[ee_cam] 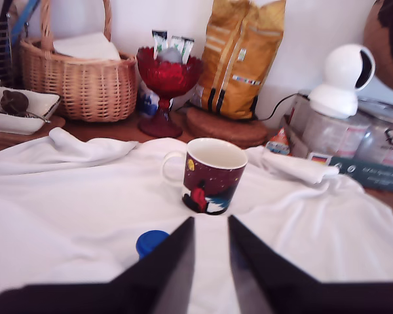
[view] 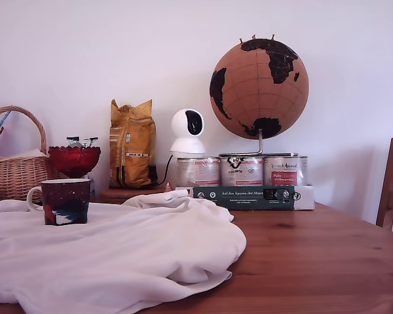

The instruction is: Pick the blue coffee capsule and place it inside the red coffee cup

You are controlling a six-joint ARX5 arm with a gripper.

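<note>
Your gripper (ee_cam: 211,226): jaws apart, empty, above the cloth (ee_cam: 65,209). Capsule (ee_cam: 150,241): on cloth beside one finger. Cup (ee_cam: 213,175): upright, just beyond.

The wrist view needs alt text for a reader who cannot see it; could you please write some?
The open gripper hangs over a white cloth, its fingers empty, with the blue coffee capsule beside one finger and the red coffee cup just beyond. Behind stand a wicker basket, a red glass bowl and a yellow bag.
</note>
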